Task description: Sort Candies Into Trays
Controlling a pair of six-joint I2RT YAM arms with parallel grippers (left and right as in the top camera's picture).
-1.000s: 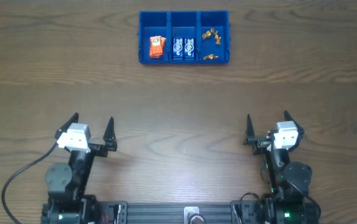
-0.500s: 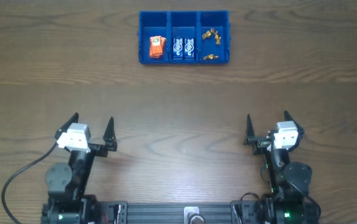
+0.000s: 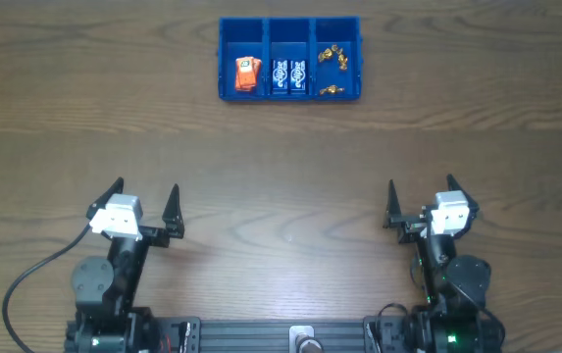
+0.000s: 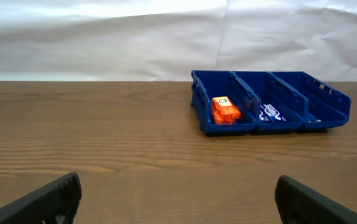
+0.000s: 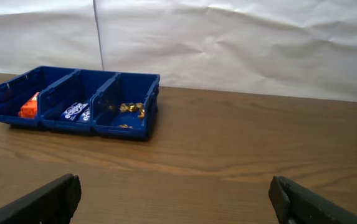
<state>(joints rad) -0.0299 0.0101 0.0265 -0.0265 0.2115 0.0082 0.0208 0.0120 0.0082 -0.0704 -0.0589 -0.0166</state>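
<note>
A blue tray with three compartments sits at the far middle of the table. Orange candies lie in its left compartment, blue-wrapped candies in the middle one, gold candies in the right one. The tray and orange candies show far ahead of my left gripper, which stands open and empty near the front left. My right gripper is open and empty near the front right, far from the tray with its gold candies.
Bare wooden table stretches between the grippers and the tray. A white sheet hangs behind the table's far edge. A black cable loops by the left arm's base.
</note>
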